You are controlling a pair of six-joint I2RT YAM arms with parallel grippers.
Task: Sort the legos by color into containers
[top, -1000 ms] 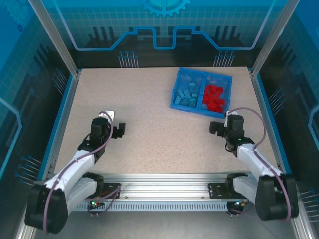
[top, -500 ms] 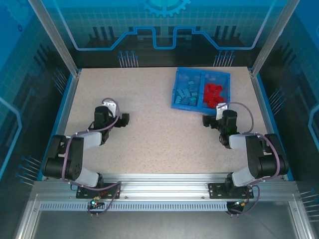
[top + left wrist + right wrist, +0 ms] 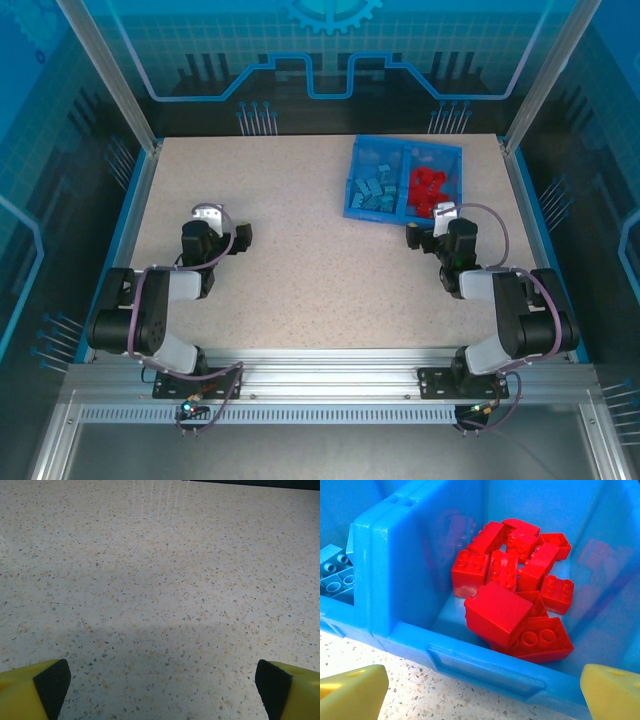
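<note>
On the left of the table, we see the left gripper over bare surface, jaws wide apart and empty. Further right, the tray holds light blue legos in its left compartment and red legos in its right one. Just before it stands the right gripper, jaws also apart, empty.

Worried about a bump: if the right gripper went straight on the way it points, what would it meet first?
Probably the near wall of the tray, in front of the red legos. How high the open right gripper sits against that wall is unclear.
</note>
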